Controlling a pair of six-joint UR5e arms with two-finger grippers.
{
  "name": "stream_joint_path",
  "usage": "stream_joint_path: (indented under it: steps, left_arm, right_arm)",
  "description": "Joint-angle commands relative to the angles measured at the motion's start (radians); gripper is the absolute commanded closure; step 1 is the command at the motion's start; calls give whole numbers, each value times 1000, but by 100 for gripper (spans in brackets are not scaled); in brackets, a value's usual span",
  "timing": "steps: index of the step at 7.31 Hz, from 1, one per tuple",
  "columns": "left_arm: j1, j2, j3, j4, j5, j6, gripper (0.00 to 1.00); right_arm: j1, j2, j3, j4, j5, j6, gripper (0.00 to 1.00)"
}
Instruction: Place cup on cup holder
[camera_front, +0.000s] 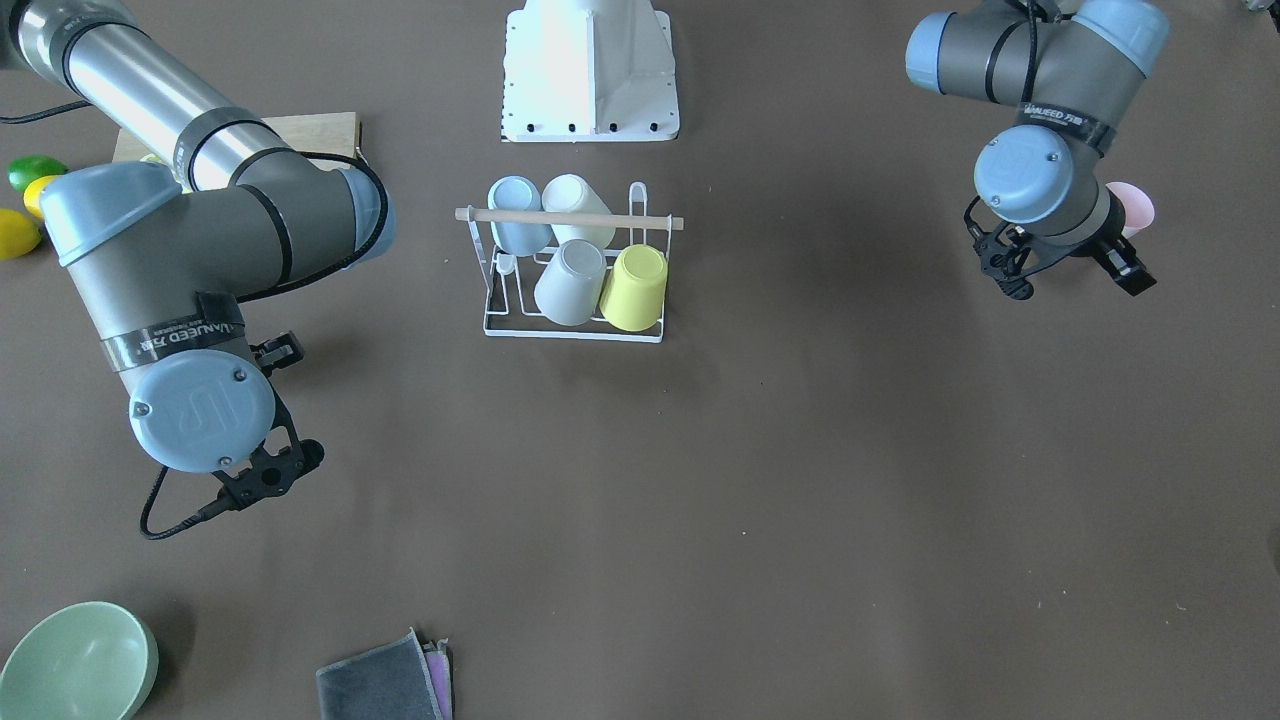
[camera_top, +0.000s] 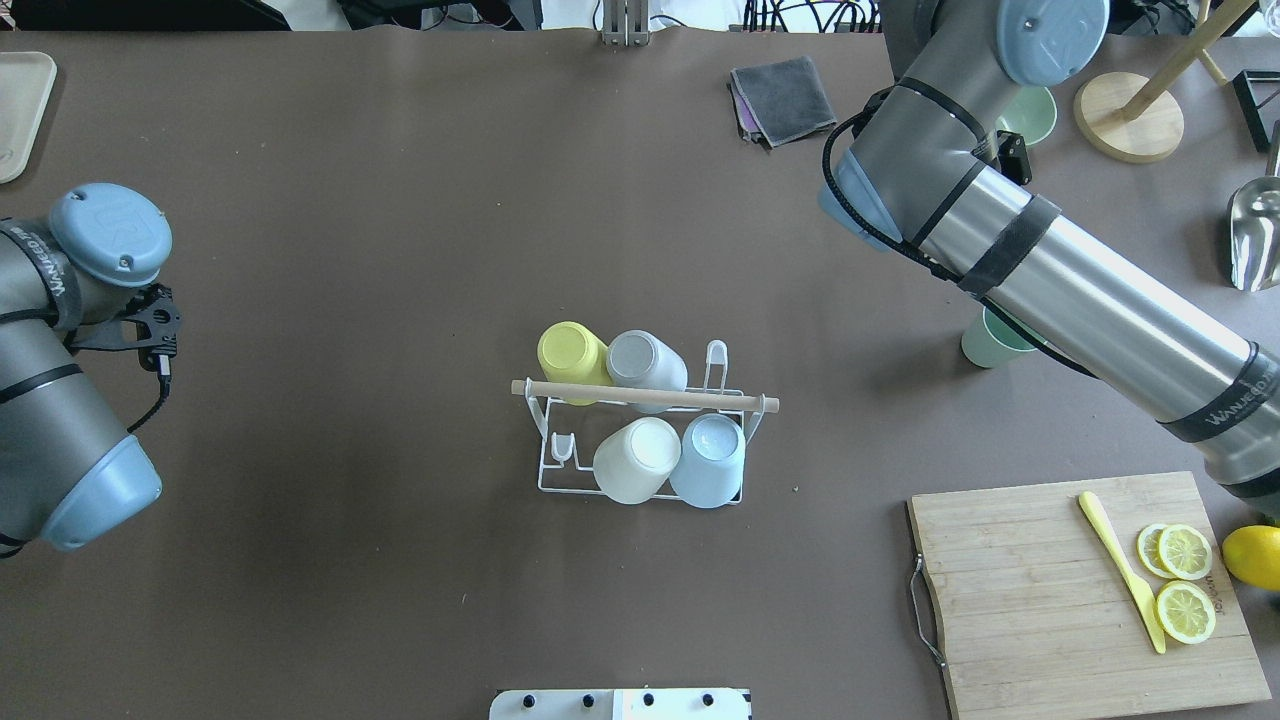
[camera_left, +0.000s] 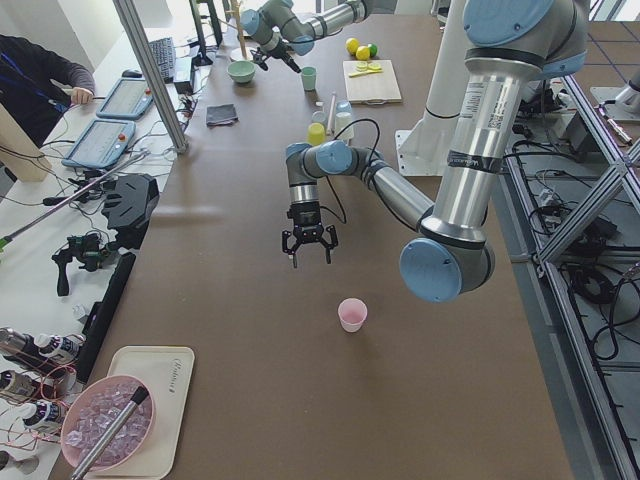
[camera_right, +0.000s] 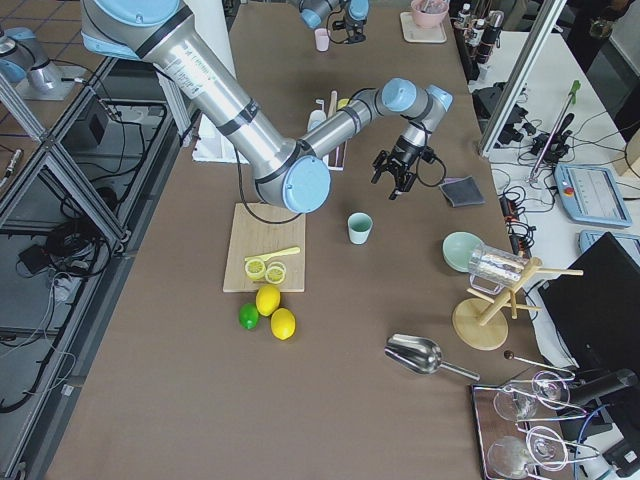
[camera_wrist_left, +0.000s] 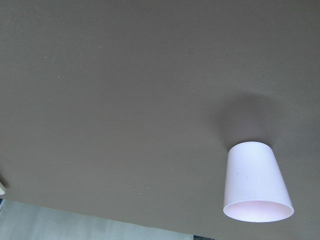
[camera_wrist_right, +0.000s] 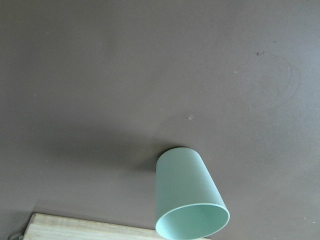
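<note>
I held my left gripper (camera_left: 310, 256) in the air above the brown table (camera_top: 400, 250), its fingers spread apart and holding nothing. The pink cup (camera_left: 352, 314) stood upright on the table near it, mouth up, untouched and well apart from the cup holder (camera_top: 640, 396). My right gripper (camera_right: 396, 184) also hung above the table with its fingers spread and nothing between them. The green cup (camera_right: 360, 228) stood upright close by, clear of the fingers, between that gripper and the cutting board (camera_top: 1050, 560). From overhead my right forearm covered part of this cup. The cup holder sat at the middle of the table, between my two arms, with its wooden rod (camera_front: 570, 217) running across the top. Four cups sat upside down and tilted on its prongs. The white cup (camera_top: 635, 473) and the pale blue cup (camera_top: 710, 460) were on my side of the rod, touching each other. The yellow cup (camera_top: 572, 352) and the grey cup (camera_top: 645, 360) were on the far side, also side by side. Two prongs stood bare: one (camera_top: 562, 448) at the left end of the near row, one (camera_top: 716, 360) at the right end of the far row. On the cutting board lay lemon slices (camera_top: 1185, 580) and a yellow knife (camera_top: 1120, 565).
</note>
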Motion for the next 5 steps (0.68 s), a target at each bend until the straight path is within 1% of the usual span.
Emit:
stream_joint_path:
  steps: [1, 2, 3, 4, 5]
  left_arm:
    - [69, 47, 6, 3, -10, -29, 2]
    - [88, 70, 26, -6, -8, -30, 2]
    - [100, 73, 50, -8, -7, -31, 2]
    - [121, 73, 72, -8, -5, -34, 2]
    - [126, 84, 76, -8, -8, -88, 2]
  right_arm:
    - [-36, 81, -131, -27, -98, -46, 3]
    - [-42, 90, -171, -27, -130, -115, 3]
    - [-54, 84, -188, -25, -158, -146, 1]
    - [-72, 84, -215, -24, -169, -171, 1]
    - [-73, 84, -249, -19, -168, -203, 1]
